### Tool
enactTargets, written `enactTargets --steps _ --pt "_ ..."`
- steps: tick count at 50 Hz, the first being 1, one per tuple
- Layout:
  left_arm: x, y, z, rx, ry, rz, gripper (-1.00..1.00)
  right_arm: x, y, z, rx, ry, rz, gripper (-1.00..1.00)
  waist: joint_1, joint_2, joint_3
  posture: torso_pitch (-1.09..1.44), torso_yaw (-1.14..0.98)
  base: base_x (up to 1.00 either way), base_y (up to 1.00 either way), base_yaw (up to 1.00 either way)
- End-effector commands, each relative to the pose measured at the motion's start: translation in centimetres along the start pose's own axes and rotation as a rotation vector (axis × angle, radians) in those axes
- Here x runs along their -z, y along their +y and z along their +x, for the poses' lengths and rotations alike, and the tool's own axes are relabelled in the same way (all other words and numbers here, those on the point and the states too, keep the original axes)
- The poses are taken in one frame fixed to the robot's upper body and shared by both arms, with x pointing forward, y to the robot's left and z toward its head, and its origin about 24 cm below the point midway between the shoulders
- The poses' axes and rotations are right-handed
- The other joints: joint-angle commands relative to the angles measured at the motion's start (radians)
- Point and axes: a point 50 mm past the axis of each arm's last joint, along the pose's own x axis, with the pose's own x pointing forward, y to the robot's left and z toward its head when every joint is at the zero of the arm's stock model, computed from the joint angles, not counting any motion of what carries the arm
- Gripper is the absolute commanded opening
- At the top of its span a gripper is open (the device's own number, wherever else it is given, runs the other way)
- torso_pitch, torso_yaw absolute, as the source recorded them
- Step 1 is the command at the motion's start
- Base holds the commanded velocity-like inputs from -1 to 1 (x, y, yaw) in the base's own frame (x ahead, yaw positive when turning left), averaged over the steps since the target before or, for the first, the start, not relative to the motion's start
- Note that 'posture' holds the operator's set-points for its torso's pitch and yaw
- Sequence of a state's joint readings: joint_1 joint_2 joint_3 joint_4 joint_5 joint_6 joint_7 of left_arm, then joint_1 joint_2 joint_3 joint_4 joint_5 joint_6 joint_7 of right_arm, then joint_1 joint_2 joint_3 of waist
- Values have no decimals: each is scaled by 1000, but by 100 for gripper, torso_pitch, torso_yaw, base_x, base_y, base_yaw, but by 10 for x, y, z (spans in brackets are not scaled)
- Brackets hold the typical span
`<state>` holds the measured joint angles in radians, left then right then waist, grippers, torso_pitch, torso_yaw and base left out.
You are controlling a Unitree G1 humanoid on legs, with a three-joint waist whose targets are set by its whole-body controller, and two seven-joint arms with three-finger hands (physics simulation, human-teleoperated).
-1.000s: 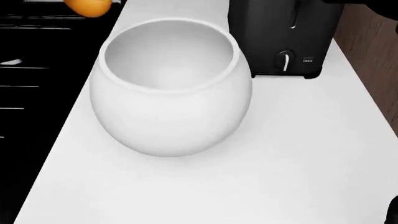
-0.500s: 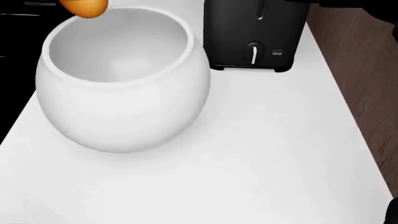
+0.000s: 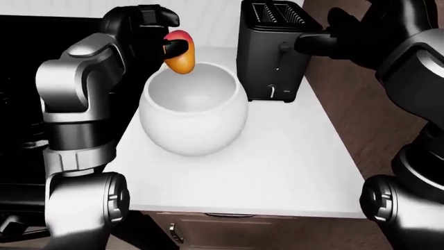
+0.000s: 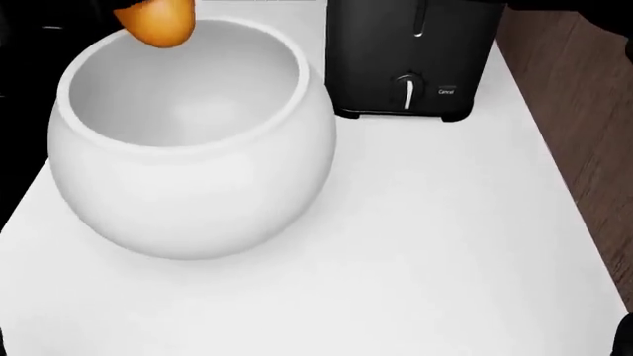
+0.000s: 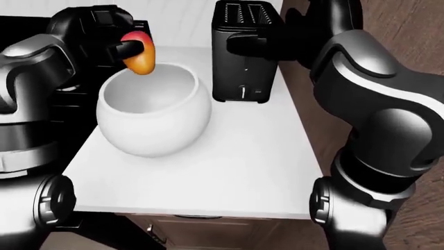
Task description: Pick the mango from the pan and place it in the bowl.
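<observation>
Mango lower, over white counter

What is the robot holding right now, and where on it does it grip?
Its left hand holds the mango, gripping the upper, reddish end; the orange end hangs free.

A white counter with a black toaster stands beside a black stove, brown wood floor at right.

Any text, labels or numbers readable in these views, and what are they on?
One small white label on the toaster, right of its lever: too small and blurred to read.
Bowl, mango, counter: no text visible.
</observation>
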<state>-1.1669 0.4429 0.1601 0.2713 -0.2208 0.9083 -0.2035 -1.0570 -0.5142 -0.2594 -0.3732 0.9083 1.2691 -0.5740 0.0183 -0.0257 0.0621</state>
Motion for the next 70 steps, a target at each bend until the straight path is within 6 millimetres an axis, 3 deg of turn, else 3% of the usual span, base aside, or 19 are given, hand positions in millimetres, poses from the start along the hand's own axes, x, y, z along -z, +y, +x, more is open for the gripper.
enactTargets --steps 1,46,59,70 --pt "-27 0 -8 0 -124 20 -47 -16 -1 -5 8 -79 12 100 0 3 -34 0 0 0 0 0" --pt "9 -14 -15 67 -67 55 -44 -15 -2 -4 9 -78 12 100 0 5 -33 0 0 0 0 0" --pt "7 -14 -16 69 -73 54 -44 -15 -2 -4 11 -75 14 100 0 6 -34 0 0 0 0 0" --pt "-8 -11 -19 66 -99 41 -48 -14 -3 -4 12 -73 15 100 0 5 -31 0 0 0 0 0"
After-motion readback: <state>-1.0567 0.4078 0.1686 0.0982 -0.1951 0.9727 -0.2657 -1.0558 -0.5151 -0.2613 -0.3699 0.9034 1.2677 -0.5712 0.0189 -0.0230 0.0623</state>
